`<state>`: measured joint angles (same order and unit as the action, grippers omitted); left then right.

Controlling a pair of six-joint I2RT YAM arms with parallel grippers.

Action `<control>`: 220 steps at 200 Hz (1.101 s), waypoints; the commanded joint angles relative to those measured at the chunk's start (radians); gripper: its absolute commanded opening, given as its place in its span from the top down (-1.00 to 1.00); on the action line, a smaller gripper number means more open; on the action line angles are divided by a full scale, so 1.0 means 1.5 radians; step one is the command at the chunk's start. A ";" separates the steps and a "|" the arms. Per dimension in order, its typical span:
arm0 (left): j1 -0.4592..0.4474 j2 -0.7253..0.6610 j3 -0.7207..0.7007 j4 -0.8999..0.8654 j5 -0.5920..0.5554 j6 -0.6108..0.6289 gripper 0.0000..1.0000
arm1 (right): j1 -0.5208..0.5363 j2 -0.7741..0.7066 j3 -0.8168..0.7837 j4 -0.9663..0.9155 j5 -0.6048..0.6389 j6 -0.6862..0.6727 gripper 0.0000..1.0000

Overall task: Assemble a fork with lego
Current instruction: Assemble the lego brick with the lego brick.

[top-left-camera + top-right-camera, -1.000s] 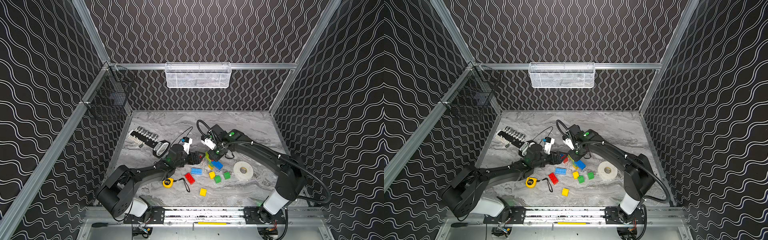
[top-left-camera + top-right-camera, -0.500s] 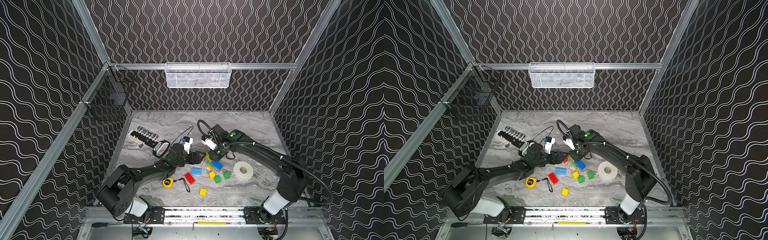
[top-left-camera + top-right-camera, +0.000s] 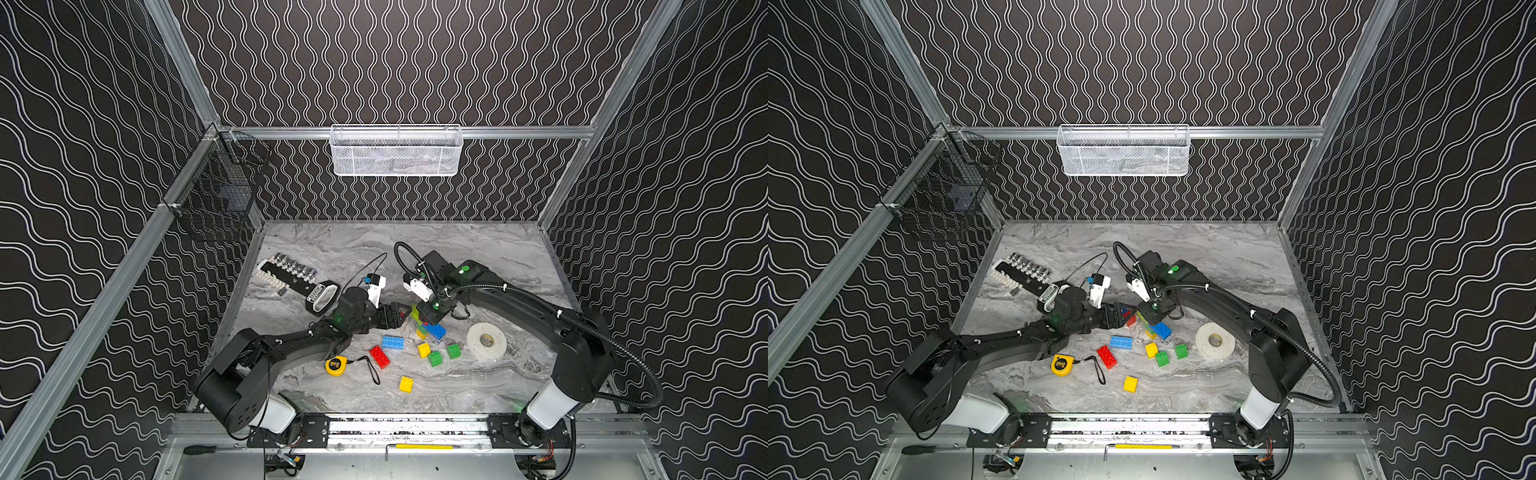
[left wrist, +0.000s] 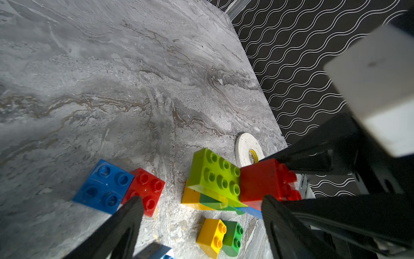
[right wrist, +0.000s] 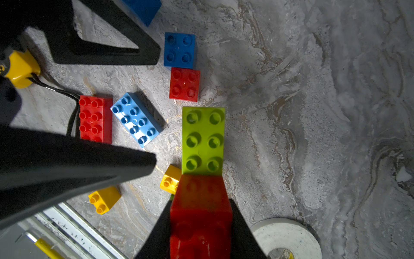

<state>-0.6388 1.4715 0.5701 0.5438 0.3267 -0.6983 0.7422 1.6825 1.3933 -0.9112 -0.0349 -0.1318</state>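
My right gripper (image 5: pixel 200 208) is shut on a red brick (image 5: pixel 200 215). That brick sits on top of the end of a lime green oblong brick (image 5: pixel 202 140) (image 4: pixel 215 175), which tops a small stack of yellow, green and blue lego (image 3: pixel 432 330). My left gripper (image 4: pixel 200 201) is open and holds nothing, with its fingers either side of the stack's near end. A blue square brick (image 4: pixel 104 186) and a red square brick (image 4: pixel 145 188) lie by one of its fingers (image 4: pixel 132 208). In both top views the two grippers (image 3: pixel 401 313) (image 3: pixel 1152 318) meet at mid-table.
Loose lego lie nearer the front: a light blue oblong (image 3: pixel 392 342), a red oblong (image 3: pixel 380 356), yellow (image 3: pixel 406 384) and green (image 3: pixel 435 358) pieces. A yellow tape measure (image 3: pixel 336 365) sits front left, a white tape roll (image 3: pixel 486 341) to the right and a socket set (image 3: pixel 291 274) at back left.
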 commanded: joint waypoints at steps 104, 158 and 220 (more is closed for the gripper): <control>0.000 0.008 0.008 0.018 0.008 0.016 -0.74 | 0.005 0.024 -0.016 -0.071 0.018 -0.011 1.00; 0.000 0.010 0.012 0.015 0.009 0.017 -0.74 | 0.015 0.004 -0.046 -0.075 0.044 -0.017 1.00; 0.000 0.006 0.011 0.009 0.006 0.019 -0.74 | 0.018 0.001 -0.062 -0.067 0.050 -0.016 1.00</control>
<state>-0.6388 1.4834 0.5816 0.5434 0.3298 -0.6960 0.7654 1.6623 1.3281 -0.8677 0.0204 -0.1432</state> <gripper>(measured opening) 0.872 0.337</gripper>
